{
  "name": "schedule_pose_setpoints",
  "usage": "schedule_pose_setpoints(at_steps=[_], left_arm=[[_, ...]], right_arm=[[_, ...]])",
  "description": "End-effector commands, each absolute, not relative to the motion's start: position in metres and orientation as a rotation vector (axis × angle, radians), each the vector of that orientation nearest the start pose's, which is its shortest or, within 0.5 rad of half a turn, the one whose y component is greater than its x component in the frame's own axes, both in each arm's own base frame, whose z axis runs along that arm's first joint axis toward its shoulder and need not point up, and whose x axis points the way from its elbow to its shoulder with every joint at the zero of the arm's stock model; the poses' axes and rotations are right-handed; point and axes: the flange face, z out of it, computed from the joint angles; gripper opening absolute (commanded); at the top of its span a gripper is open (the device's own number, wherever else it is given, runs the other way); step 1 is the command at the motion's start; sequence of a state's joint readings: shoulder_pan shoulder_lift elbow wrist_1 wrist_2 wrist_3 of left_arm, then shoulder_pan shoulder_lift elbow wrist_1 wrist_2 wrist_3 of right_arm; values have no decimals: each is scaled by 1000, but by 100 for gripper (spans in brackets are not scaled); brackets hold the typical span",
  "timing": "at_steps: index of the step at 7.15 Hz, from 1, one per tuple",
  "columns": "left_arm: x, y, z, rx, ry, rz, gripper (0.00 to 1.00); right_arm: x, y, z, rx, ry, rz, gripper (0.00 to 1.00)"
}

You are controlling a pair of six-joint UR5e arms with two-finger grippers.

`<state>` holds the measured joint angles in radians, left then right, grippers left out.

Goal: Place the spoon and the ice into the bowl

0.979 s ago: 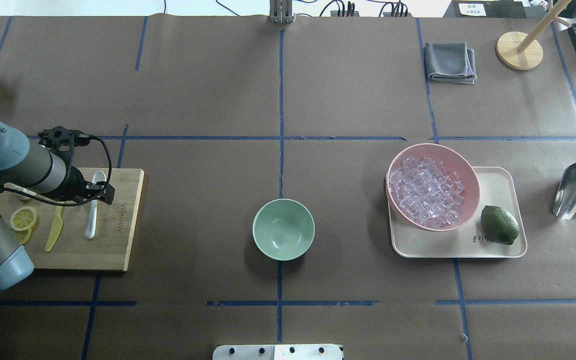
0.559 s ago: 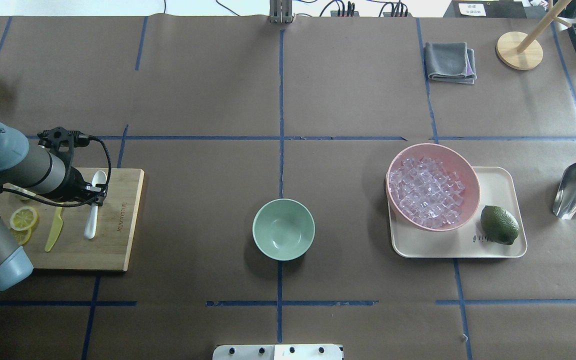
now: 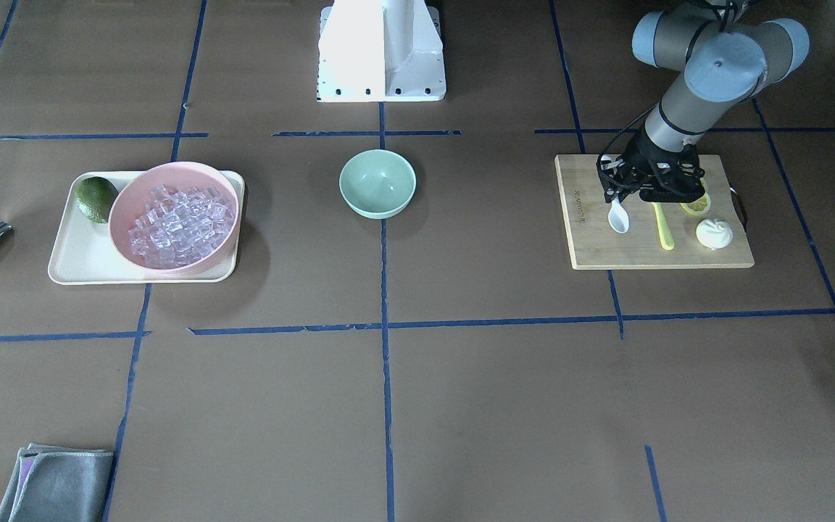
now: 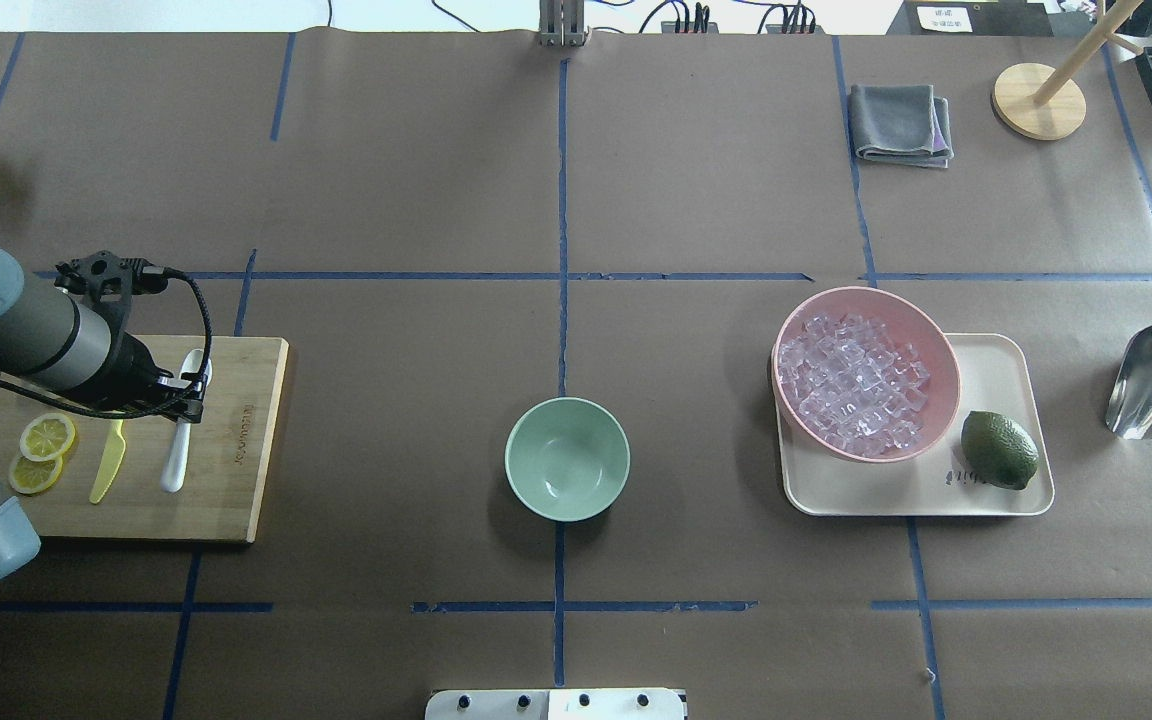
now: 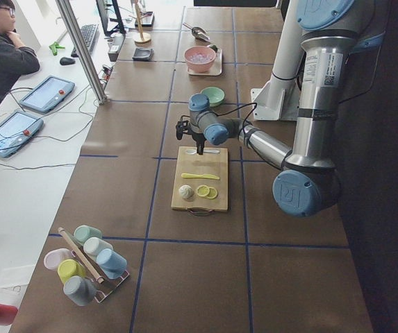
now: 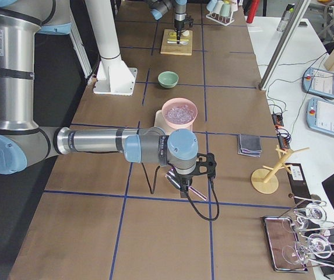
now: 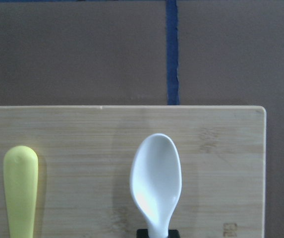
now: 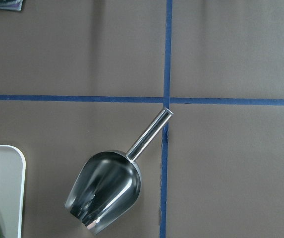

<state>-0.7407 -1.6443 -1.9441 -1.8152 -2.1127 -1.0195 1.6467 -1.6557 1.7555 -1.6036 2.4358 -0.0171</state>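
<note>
Left gripper (image 4: 189, 398) at spoon (image 4: 175, 455) handle just above cutting board (image 4: 226, 490), bowl (image 4: 526, 440) well right of board; fingers clamped.

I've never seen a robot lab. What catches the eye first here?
The pink bowl heaped with clear ice, on a cream tray at the robot's right. At its left, the left arm's pincer holds a white spoon just above a wooden board; an empty mint-green bowl stands at the middle.

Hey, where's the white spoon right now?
In the overhead view the spoon is held at far left just above the wooden cutting board, just right of the yellow knife, with the left gripper over its handle.
</note>
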Motion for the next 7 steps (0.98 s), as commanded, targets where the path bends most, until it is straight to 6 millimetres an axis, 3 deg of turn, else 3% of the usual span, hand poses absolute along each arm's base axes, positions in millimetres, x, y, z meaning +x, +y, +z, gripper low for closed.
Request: schedule_pose_setpoints(at_steps=[1,2,4,5,6,7], left_arm=[[319,-408,336,-46,825,-6,0],[330,-418,299,-53,820,-13,0],[344,-424,228,-75,850,-73,0],[368,-404,198,-128,895,-92,0],[414,-371,172,-183,910,-76,0],[444,-363,152,-178,914,-70,0]], right_arm=[[80,-475,573,120,-874,35,100],[65,-480,558,101,-920,68,100],[5,-476,490,58,-950,114,100],[-7,-475,476,79,-936,93,100],[-17,-477,467,91,-941,66,100],[-30,-486,451,99,-950,37,100]])
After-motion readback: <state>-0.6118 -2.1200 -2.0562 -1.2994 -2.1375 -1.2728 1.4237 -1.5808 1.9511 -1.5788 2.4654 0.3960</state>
